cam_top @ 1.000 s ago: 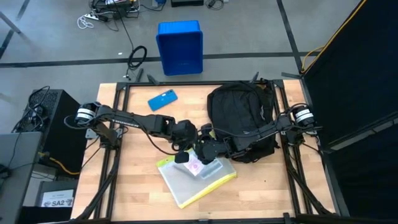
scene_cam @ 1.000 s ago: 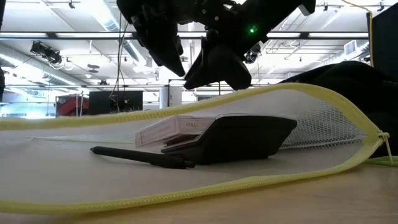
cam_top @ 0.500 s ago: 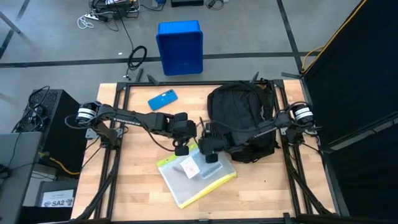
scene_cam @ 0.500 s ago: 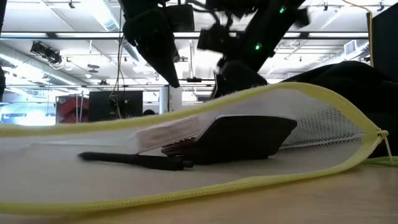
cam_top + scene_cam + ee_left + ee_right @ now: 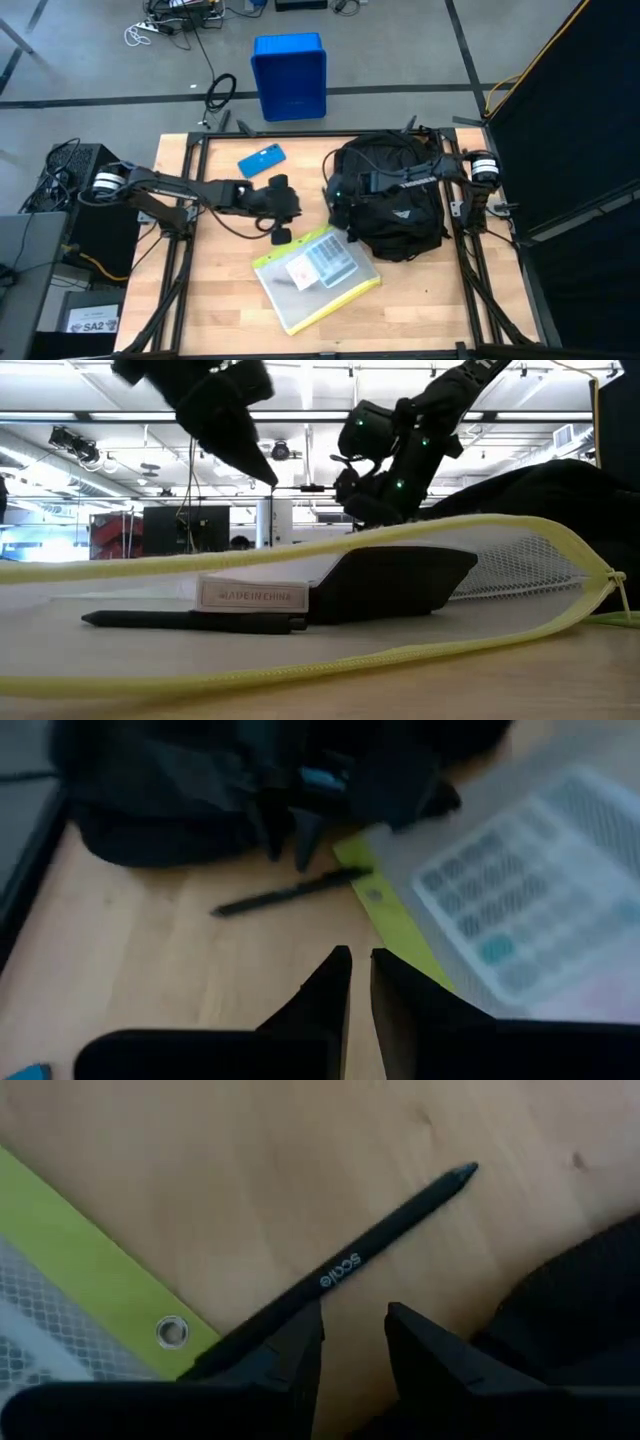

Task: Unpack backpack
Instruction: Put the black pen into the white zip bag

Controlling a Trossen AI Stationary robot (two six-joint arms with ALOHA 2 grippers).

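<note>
Two hands above the bench (image 5: 210, 310), neither holding anything.
Nearest: mesh pouch (image 5: 316, 277) with calculator (image 5: 331, 260) inside. Left hand (image 5: 281, 234) pressed together beside pouch; right hand (image 5: 347, 233) slightly spread over a pen (image 5: 350, 1265). Backpack (image 5: 395, 195) lies behind, right side.

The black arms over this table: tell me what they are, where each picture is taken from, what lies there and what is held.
Two robot arms work at a wooden table. One picture looks straight down, one looks level across the tabletop, and two come from cameras on the arms' wrists. On the table lie a black backpack, a yellow-edged mesh pouch holding a calculator, a black pen and a blue flat object. The left claw is shut, near the pouch. The right claw, slightly open, hovers over the pen. Neither holds anything.
</note>
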